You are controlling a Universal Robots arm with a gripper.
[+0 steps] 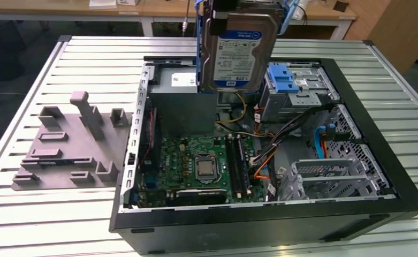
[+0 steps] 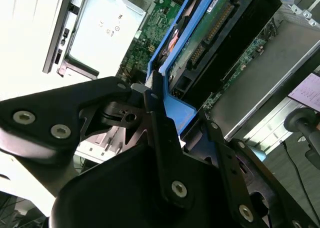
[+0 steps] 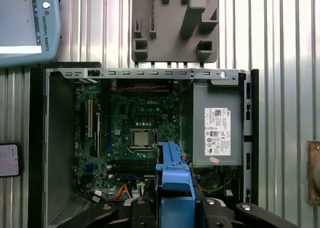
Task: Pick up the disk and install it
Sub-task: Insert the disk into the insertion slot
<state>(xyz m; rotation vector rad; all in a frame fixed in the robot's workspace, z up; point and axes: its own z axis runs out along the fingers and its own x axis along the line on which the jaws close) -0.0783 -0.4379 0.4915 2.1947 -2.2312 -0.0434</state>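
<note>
One disk hangs upright beneath your hand, which pinches its blue edge, above the open computer case toward the desk's far edge in the exterior view.

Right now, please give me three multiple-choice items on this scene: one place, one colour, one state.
1. Where is the hard drive?
A) hanging upright above the open computer case
B) lying on the grey fixture plate
C) seated in a drive cage

2. What colour is its carrier bracket?
A) red
B) blue
C) yellow

3. The end effector is
A) open and empty
B) shut on the hard drive
C) shut on a cable

Key: 1 A, the exterior view shows it over the case; 2 B, the frame is blue in both wrist views; 3 B, it clamps the bracket in the second wrist view.
</note>
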